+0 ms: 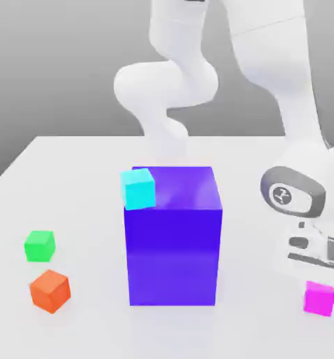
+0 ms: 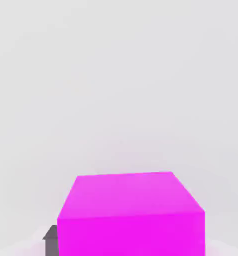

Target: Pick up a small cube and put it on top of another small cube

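Note:
The small cube [image 1: 318, 299], bright magenta, rests on the white table [image 1: 85, 168] near the front at the exterior view's right. My gripper [image 1: 319, 286] is lowered straight over it, the white hand just above the cube's top. In the hand view the small cube [image 2: 133, 215] looms close, and one dark finger [image 2: 51, 241] presses against its side. The other finger is hidden. The gripper is shut on the cube, which still sits on the table.
A big purple-blue block [image 1: 173, 245] stands mid-table with a cyan cube [image 1: 138, 188] on its top corner. A green cube [image 1: 39, 246] and an orange cube [image 1: 50, 290] lie at the exterior view's left. The white arm [image 1: 282, 84] arches over the right side.

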`<action>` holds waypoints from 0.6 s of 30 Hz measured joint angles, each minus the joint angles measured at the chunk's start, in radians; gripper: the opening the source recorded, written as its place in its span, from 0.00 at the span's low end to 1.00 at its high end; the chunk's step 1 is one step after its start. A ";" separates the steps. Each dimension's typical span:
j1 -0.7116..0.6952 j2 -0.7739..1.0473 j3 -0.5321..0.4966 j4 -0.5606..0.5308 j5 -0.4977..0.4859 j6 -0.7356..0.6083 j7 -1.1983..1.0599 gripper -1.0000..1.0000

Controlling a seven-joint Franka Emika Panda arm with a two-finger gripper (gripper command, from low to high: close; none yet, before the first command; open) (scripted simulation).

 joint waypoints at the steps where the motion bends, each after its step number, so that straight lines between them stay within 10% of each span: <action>1: -0.016 -0.036 0.023 -0.009 0.032 -0.025 -0.024 0.00; 18: -0.571 -0.349 -0.221 -0.120 0.165 -0.069 -0.618 0.00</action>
